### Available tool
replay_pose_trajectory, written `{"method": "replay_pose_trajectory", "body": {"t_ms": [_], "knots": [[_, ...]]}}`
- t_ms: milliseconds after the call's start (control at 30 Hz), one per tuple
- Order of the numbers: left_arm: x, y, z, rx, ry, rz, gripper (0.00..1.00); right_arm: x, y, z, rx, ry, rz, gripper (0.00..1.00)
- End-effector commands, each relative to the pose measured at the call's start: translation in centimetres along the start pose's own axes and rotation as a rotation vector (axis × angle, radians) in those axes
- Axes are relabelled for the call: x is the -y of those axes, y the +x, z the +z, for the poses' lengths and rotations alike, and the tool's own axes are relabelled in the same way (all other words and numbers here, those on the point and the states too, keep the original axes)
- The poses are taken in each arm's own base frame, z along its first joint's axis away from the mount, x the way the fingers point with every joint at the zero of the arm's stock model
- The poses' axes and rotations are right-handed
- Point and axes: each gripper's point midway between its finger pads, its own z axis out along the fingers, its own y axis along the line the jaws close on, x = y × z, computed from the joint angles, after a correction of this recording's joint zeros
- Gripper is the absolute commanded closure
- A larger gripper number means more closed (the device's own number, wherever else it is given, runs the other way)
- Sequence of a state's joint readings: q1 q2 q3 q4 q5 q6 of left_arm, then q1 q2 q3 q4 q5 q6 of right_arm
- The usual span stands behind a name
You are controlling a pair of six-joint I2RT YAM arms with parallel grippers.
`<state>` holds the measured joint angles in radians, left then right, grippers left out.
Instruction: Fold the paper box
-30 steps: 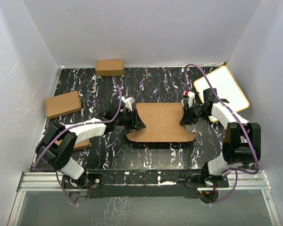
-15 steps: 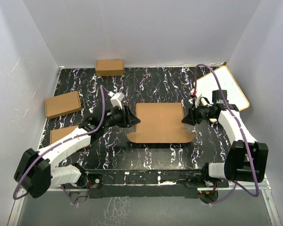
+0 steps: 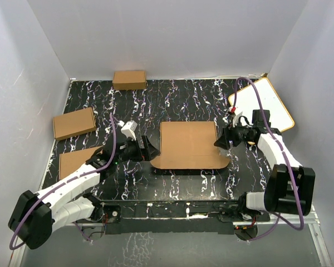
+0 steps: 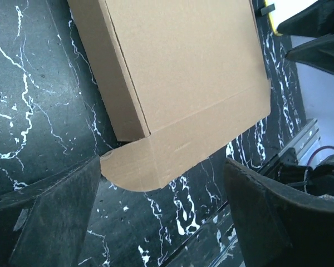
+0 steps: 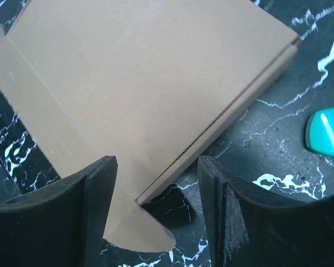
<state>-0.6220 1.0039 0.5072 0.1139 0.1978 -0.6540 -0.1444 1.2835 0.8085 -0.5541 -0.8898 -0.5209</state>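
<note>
Two grippers flank one workpiece. The paper box (image 3: 188,142) lies flat at the centre of the table (image 3: 183,105), and its near flap (image 3: 189,162) juts out at 6 o'clock with a rounded ear at each end. The left gripper (image 3: 147,150) hovers at the box's 8 o'clock with its jaws wide apart and nothing between them. Its wrist view shows the left ear (image 4: 133,172) jutting out above the table in the gap, touched by neither finger. The right gripper (image 3: 221,139) stands at the box's 3 o'clock, jaws likewise parted. Its wrist view shows the side wall and the right ear (image 5: 145,239) between the fingers (image 5: 94,194), with no clamp on either. Assessment: the piece is light corrugated board, stiff across its panels but ready to hinge along scored creases. Its edges would crush under a hard pinch. The matt brown face should give fair grip, though so light a piece may skate on the table if pushed from one side only. Recommended hold is the thin free edge of the near flap, close to the ears at 5 and 7 o'clock, with both sides worked together. Smaller cardboard boxes (image 3: 129,79) lie at the table's 8, 9 and 11 o'clock and a white board (image 3: 264,100) at 2 o'clock, all well apart from the work.
</note>
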Motion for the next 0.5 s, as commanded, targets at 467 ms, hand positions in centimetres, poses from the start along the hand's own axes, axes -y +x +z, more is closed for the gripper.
{"method": "replay_pose_trajectory", "body": {"t_ms": [467], "knots": [[1.6,-2.6,1.6,0.095,0.173,-0.187,0.03,5.5,0.6,3.3,-0.001,0.005,0.549,0.43]]}}
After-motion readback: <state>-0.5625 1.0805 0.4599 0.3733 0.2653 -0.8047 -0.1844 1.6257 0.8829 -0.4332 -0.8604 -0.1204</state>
